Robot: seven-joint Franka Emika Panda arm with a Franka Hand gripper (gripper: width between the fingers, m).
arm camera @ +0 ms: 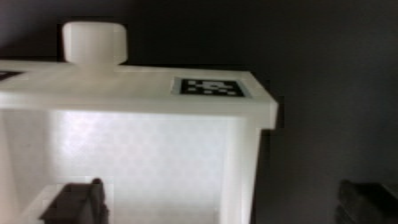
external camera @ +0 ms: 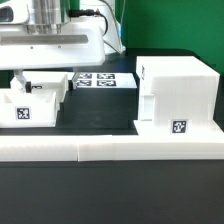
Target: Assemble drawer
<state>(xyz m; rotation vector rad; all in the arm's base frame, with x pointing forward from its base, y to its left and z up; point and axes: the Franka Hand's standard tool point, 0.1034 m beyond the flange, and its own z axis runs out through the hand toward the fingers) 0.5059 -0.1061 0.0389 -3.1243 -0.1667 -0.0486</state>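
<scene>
The tall white casing [external camera: 180, 92] stands at the exterior view's right, with a tag low on its front. Two white trays sit at the left: one in front [external camera: 22, 108] with a tag, and one behind it [external camera: 48, 88] under the arm. My gripper [external camera: 42, 76] hangs just over that rear tray. In the wrist view the tray [arm camera: 134, 130] shows its knob [arm camera: 93, 42] and a tag [arm camera: 210, 87]. My gripper [arm camera: 222, 203] is open and empty. One finger [arm camera: 75, 203] is over the tray, the other [arm camera: 370, 200] beyond its side wall.
The long low white border rail [external camera: 110, 148] runs along the front, against the casing but with a gap to the front tray. The marker board [external camera: 105, 80] lies flat between the trays and the casing. The table top is black.
</scene>
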